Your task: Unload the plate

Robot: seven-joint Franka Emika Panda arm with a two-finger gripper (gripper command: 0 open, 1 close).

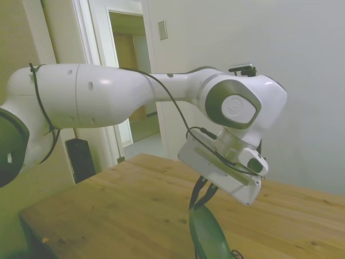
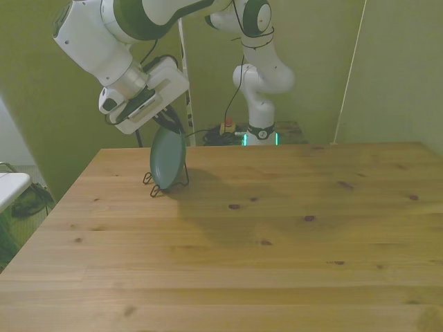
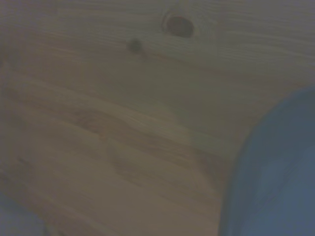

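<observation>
Plate (image 2: 167, 160), dark green, stands nearly upright on edge in a thin black wire rack (image 2: 158, 185) near the far corner of the bench (image 2: 277, 228) on the front view's left. In the side view its top rim sits between the dark fingers of the gripper (image 1: 198, 204), which reach down from above and seem to close around that rim; whether they actually pinch it or merely straddle it I cannot tell, since the fingertips merge with the dark plate edge. The wrist view shows only a blurred curve of the plate (image 3: 275, 177) over wood grain.

Several risks follow, as I judge them. A grip on so narrow a rim may be shallow, so the plate could swing or slip out once lifted. A lift that is not straight up could snag the lower rim on the rack wires and drag or tip the light rack. The plate also stands close to the bench edge, so a dropped plate might roll off.
</observation>
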